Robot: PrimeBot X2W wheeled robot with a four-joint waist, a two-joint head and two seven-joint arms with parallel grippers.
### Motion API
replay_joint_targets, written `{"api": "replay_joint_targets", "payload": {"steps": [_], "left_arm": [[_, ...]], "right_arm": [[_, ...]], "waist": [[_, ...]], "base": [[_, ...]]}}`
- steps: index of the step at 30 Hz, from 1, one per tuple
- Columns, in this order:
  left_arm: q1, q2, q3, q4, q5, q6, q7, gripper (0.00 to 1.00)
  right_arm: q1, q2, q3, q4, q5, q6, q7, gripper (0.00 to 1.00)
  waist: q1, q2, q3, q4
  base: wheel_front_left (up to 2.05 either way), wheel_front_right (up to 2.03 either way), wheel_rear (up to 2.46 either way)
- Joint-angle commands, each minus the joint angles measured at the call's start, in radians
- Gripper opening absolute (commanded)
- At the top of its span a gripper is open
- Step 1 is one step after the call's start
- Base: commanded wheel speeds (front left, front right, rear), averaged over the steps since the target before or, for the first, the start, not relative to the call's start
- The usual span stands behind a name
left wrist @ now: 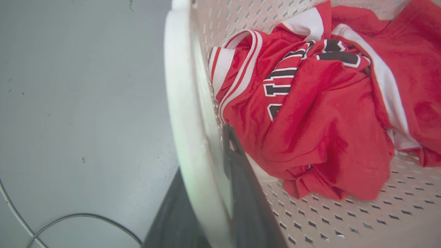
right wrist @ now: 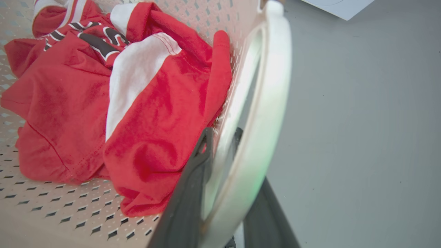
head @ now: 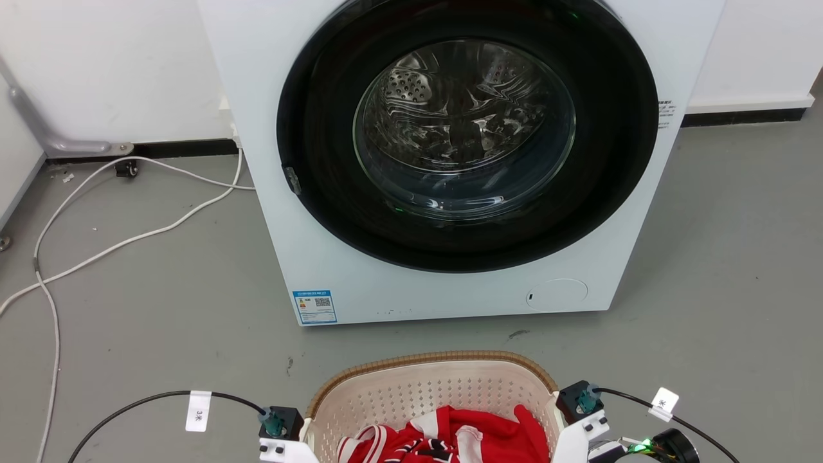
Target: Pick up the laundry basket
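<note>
Laundry basket (head: 429, 357) lies at the head view's bottom edge, near the front of the washing machine (head: 334, 276), with red clothes (head: 463, 437) inside, so it should lift light. In the left wrist view the left gripper (left wrist: 203, 151) straddles a white side handle (left wrist: 179, 86), fingers (left wrist: 241, 186) pinched narrow on it. In the right wrist view the right gripper (right wrist: 222, 136) clamps the opposite handle (right wrist: 272, 86) likewise; the smooth, stiff plastic may slip, so level lifting suits.
</note>
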Motion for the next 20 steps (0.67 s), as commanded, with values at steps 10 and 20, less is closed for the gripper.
{"api": "replay_joint_targets", "payload": {"steps": [10,20], "left_arm": [[-0.017,0.005,-0.018,0.0,-0.011,-0.01,-0.009,0.0],[-0.018,0.007,-0.032,0.002,-0.026,-0.01,-0.012,0.0]], "right_arm": [[0.001,-0.003,0.009,-0.004,0.003,0.004,-0.011,0.0],[0.004,-0.005,0.01,-0.004,0.005,0.004,-0.014,0.0]], "waist": [[0.0,0.0,0.002,-0.002],[0.0,0.0,0.004,-0.002]], "base": [[0.0,0.0,0.0],[0.0,0.0,0.0]]}}
